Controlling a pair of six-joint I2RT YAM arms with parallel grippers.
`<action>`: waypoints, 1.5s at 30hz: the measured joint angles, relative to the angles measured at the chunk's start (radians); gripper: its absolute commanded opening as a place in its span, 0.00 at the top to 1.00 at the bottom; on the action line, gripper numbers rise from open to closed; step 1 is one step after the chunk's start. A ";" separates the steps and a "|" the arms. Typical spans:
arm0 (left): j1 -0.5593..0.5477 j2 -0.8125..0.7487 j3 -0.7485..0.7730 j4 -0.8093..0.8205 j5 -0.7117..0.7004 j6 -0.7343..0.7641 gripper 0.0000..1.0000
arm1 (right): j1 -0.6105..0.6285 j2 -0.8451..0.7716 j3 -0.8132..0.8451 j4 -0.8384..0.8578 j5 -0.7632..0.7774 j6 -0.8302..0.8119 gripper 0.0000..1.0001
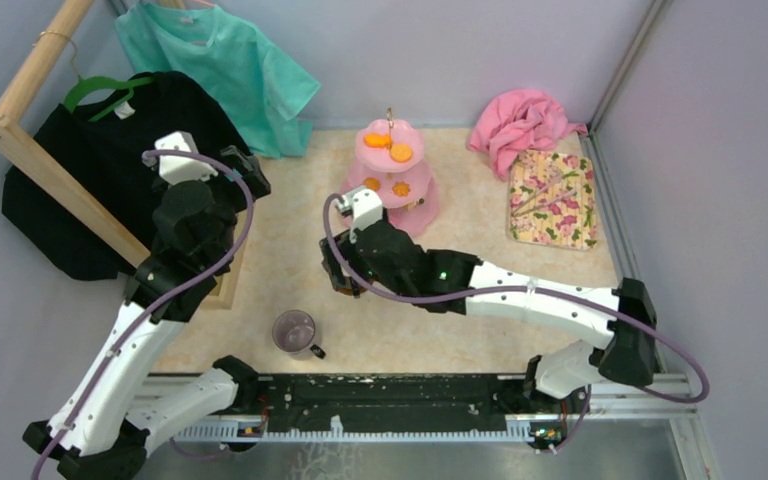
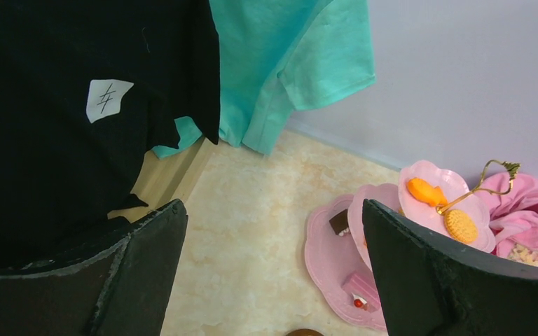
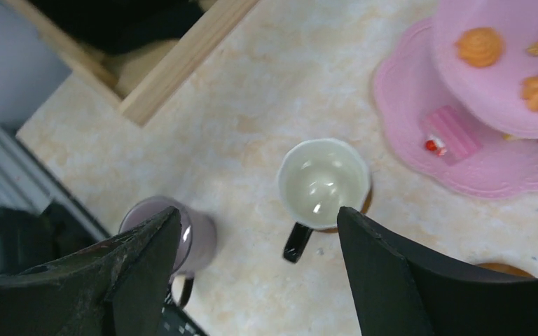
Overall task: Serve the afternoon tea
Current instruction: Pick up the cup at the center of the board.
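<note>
**Desk:** What do we see of the two arms at the tea table?

**Field:** We see the left gripper held beside the black shirt on the wooden rack. Its fingers are spread wide with nothing between them. The right gripper reaches in from the right side and hangs over the white mug. Its jaws are also wide apart and closed on nothing.

**Desk:** And where do we find the tea itself?

**Field:** The pink cake stand rises at the back middle of the table, with its gold loop on top. Orange snacks sit on its upper tiers and a pink cake slice on the lowest. We find the white mug upright just beside the stand's bottom tier, on a brown saucer of which only an edge shows. One fingertip overlaps the mug's rim in the wrist view, and we cannot tell whether they touch. The grey-purple mug stands on the table nearer the arms' bases, apart from the white one. A second brown saucer peeks out behind the right gripper's finger.

**Desk:** Anything else around them?

**Field:** A teal shirt hangs beside the black one. A pink cloth and a floral mat lie in the far right corner.
</note>
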 measured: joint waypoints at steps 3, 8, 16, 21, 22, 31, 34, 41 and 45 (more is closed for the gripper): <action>0.000 0.032 0.016 -0.022 -0.001 -0.005 0.01 | 0.014 0.068 0.059 -0.075 -0.114 -0.060 0.22; 0.002 0.068 0.051 -0.092 0.002 -0.036 0.01 | 0.090 0.169 0.074 -0.184 -0.251 -0.146 0.22; 0.008 0.069 0.102 -0.231 0.001 -0.124 0.01 | 0.135 0.179 0.029 -0.239 -0.413 -0.191 0.21; 0.012 0.067 0.127 -0.312 -0.008 -0.181 0.01 | 0.152 0.199 0.023 -0.229 -0.456 -0.199 0.21; 0.012 0.067 0.135 -0.327 -0.009 -0.193 0.01 | 0.156 0.211 0.023 -0.220 -0.460 -0.199 0.21; 0.016 0.067 0.213 -0.383 -0.023 -0.207 0.01 | 0.164 0.360 0.014 -0.126 -0.414 -0.173 0.21; 0.016 0.067 0.231 -0.384 -0.027 -0.201 0.01 | 0.165 0.401 0.014 -0.096 -0.386 -0.156 0.22; 0.017 0.067 0.241 -0.386 -0.030 -0.177 0.01 | 0.165 0.452 0.014 -0.025 -0.355 -0.135 0.24; 0.017 0.067 0.241 -0.386 -0.032 -0.161 0.01 | 0.165 0.489 0.018 -0.014 -0.350 -0.134 0.25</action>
